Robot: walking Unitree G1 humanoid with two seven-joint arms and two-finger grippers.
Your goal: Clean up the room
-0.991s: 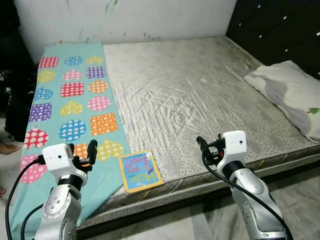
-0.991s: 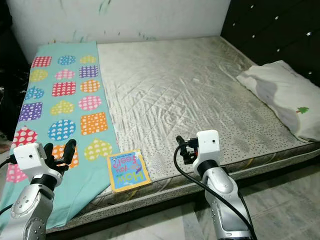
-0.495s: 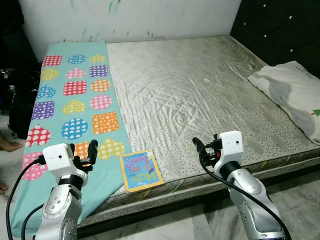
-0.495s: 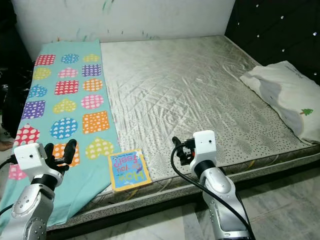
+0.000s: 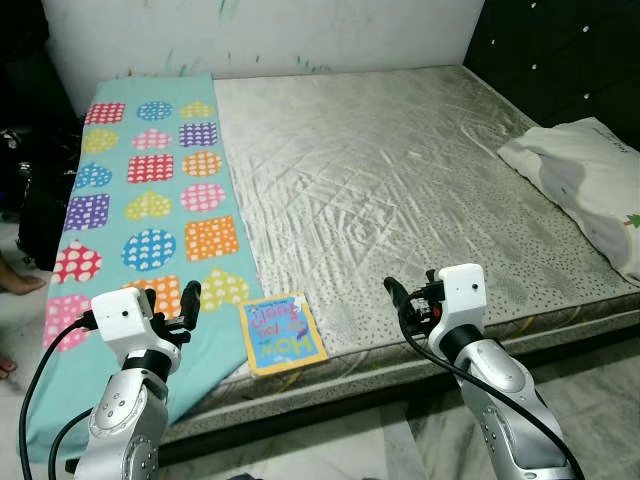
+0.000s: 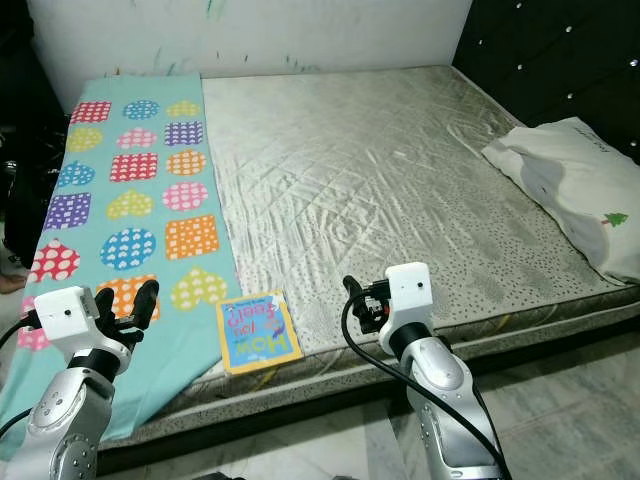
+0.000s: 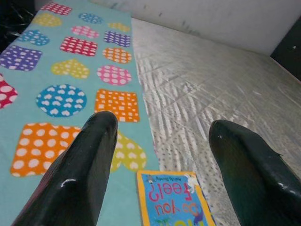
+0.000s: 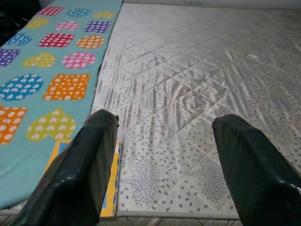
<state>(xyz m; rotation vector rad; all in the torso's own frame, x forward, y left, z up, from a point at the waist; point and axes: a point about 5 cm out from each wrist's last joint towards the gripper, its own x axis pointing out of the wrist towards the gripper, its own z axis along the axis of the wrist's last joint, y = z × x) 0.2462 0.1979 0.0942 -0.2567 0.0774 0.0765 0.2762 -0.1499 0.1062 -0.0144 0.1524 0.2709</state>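
left eye view: book (image 5: 283,333) on mattress (image 5: 400,190) edge, left hand (image 5: 172,302) and right hand (image 5: 410,297) both released

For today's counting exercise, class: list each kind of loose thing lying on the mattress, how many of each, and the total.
Children's book: 1
Patterned blanket: 1
Pillow: 1
Total: 3
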